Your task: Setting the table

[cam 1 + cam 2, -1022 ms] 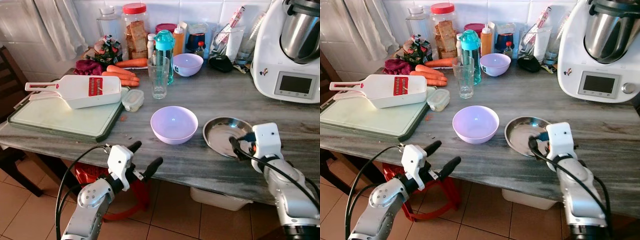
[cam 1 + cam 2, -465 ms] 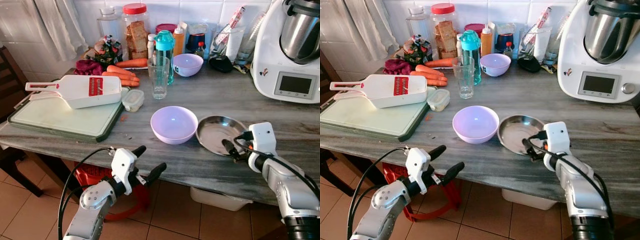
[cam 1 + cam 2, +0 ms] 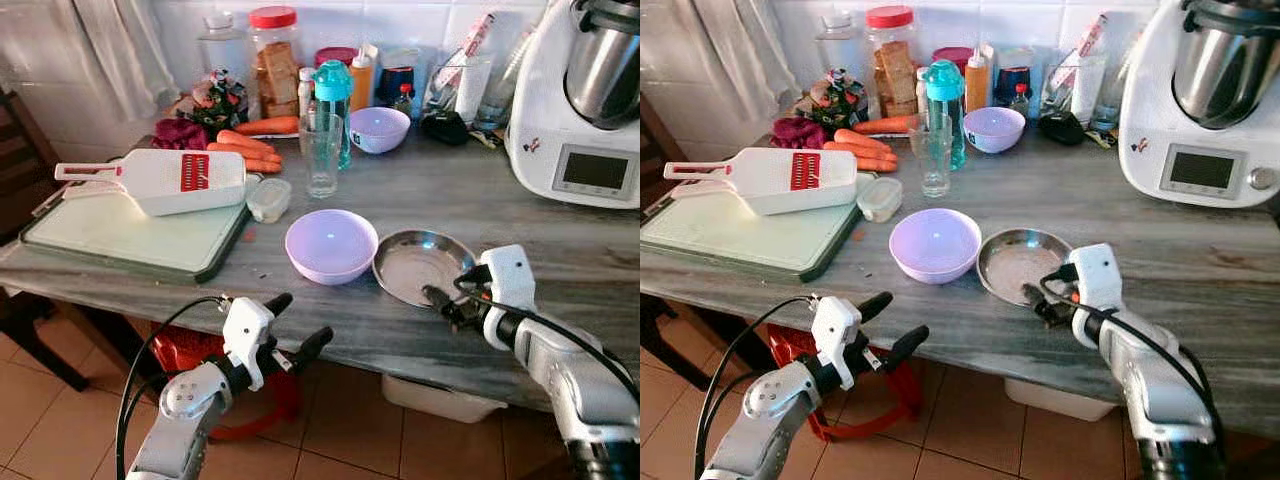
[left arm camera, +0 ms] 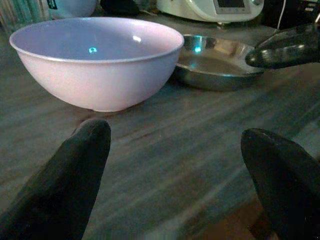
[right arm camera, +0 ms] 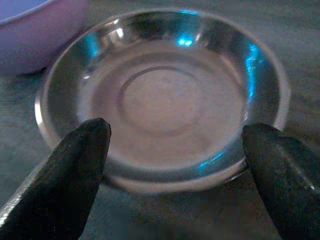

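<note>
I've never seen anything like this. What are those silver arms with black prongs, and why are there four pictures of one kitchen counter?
It is a humanoid robot setting a table. Two pictures come from cameras in its head, looking down; the other two come from cameras on its wrists, looking along the black fingers.

On the grey marble counter sit a lilac plastic bowl and, right beside it, a shallow round steel plate. Further back are a white slicer on a green cutting board, carrots, a drinking glass and a white kitchen machine.

The right gripper has its fingers open at the plate's near rim, not clamped on it. The left gripper, open and holding nothing, hovers by the counter's front edge, pointing at the bowl.
</note>
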Available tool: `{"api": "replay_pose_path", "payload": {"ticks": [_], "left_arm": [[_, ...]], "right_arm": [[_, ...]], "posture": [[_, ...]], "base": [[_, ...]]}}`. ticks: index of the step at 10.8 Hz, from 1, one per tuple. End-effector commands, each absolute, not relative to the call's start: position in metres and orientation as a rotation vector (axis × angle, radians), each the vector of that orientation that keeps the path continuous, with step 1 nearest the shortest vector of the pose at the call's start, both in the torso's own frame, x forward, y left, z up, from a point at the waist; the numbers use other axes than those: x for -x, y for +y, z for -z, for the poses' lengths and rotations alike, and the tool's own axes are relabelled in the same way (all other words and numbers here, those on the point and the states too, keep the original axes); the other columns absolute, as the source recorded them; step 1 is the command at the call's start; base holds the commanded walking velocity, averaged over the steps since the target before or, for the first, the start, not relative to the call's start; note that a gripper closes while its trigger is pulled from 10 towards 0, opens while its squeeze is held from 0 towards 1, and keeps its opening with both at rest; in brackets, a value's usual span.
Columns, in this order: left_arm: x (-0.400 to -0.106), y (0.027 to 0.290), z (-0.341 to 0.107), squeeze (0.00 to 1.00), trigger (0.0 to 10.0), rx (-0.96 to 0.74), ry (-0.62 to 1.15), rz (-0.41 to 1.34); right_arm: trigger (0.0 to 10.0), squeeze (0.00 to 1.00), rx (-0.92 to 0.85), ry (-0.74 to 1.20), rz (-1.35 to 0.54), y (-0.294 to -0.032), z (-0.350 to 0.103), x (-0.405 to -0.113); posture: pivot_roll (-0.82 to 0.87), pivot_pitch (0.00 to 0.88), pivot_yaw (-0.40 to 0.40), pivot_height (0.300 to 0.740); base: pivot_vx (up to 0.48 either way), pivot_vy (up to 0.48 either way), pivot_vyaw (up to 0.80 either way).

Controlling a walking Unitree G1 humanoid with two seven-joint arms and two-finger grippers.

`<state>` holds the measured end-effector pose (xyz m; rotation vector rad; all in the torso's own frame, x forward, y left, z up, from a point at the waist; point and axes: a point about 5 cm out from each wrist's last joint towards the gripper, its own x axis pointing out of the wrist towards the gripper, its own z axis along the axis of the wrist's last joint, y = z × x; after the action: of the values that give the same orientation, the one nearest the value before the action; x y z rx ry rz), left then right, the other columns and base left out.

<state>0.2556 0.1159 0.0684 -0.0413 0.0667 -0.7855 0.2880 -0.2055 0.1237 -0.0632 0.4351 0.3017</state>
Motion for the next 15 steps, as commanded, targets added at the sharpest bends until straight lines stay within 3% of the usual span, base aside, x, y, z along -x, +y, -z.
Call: {"api": "replay_pose_path", "payload": {"ticks": [1,5,10,15], "left_arm": [[-0.257,0.116,-0.069,0.0,10.0,0.027,0.073,0.8],[-0.258,0.114,-0.067,0.0,10.0,0.026,0.078,0.804],[-0.257,0.111,-0.067,0.0,10.0,0.032,0.075,0.804],[-0.254,0.107,-0.067,0.0,10.0,0.045,0.078,0.818]], "right_arm": [[10.0,0.0,0.058,0.456,-0.319,-0.204,-0.125,-0.285],[10.0,0.0,0.037,0.508,-0.422,-0.192,-0.131,-0.263],[10.0,0.0,0.071,0.432,-0.453,-0.19,-0.159,-0.271],[10.0,0.0,0.288,0.337,-0.316,-0.221,-0.165,-0.318]], "posture": [[-0.01,0.0,0.035,0.74],[-0.02,0.0,0.037,0.74],[-0.02,0.0,0.029,0.74],[-0.02,0.0,0.036,0.74]], "base": [[0.0,0.0,0.0],[0.0,0.0,0.0],[0.0,0.0,0.0],[0.0,0.0,0.0]]}}
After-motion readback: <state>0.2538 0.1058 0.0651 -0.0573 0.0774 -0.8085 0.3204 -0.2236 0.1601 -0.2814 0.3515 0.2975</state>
